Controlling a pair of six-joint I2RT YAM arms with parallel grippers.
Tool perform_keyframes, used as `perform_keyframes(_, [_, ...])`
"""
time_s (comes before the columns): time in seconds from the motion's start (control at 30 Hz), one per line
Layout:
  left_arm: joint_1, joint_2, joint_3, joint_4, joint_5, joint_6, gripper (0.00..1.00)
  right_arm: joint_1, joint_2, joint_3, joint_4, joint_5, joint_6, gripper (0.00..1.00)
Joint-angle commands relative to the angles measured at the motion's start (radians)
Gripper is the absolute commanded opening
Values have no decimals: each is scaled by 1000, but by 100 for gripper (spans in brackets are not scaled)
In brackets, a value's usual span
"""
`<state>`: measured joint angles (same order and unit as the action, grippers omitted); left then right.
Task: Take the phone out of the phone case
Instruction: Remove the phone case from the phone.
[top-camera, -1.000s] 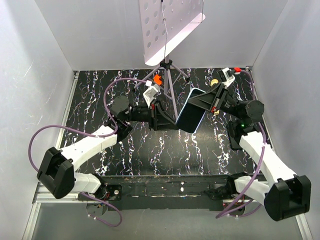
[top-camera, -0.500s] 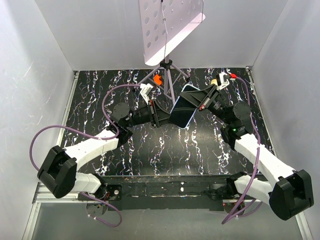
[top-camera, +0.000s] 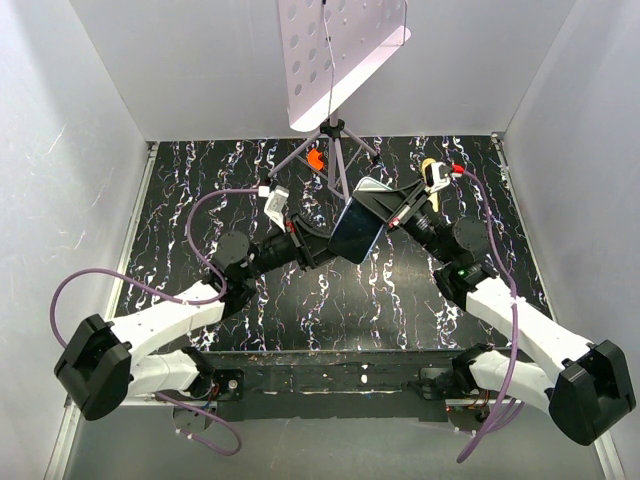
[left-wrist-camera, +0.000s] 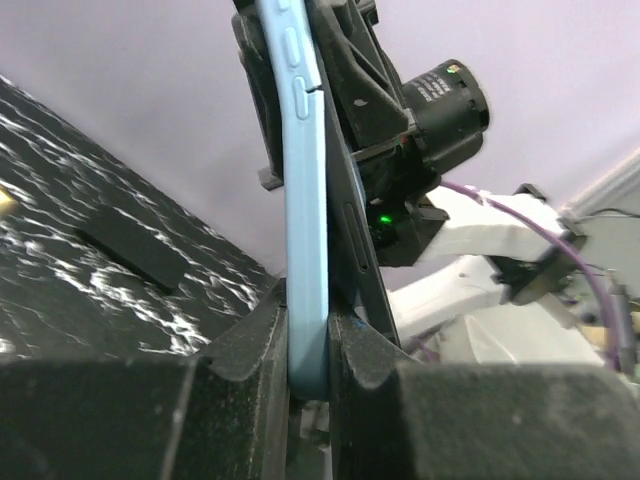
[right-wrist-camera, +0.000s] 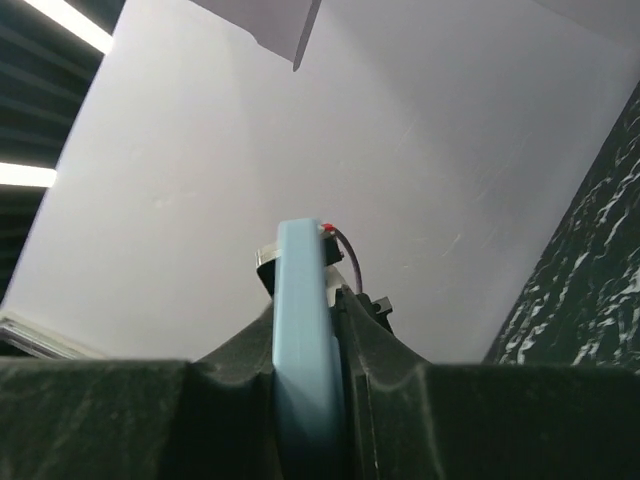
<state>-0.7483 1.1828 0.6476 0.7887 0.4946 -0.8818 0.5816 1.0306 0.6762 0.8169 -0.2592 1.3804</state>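
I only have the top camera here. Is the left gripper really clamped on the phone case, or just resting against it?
Observer: Clamped. The left wrist view shows the left gripper with fingers pressed on both sides of the phone case, at its light blue edge.
Operator: And the right one?
Observer: Likewise. In the right wrist view the right gripper pinches the case's edge, which stands upright between its two pads.
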Motion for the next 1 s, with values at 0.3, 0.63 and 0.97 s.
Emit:
perform_keyframes(0.3, [-14, 48, -2, -268, -357, 419, 1, 77, -99, 23, 59, 126, 320, 1])
perform_keyframes(0.63, [-11, -110, -23, -515, 62, 257, 63, -124, -126, 97, -229, -84, -67, 1])
perform_keyframes(0.97, [-11, -169, 72, -267, 446, -156, 60, -198, -73, 155, -286, -192, -201, 1])
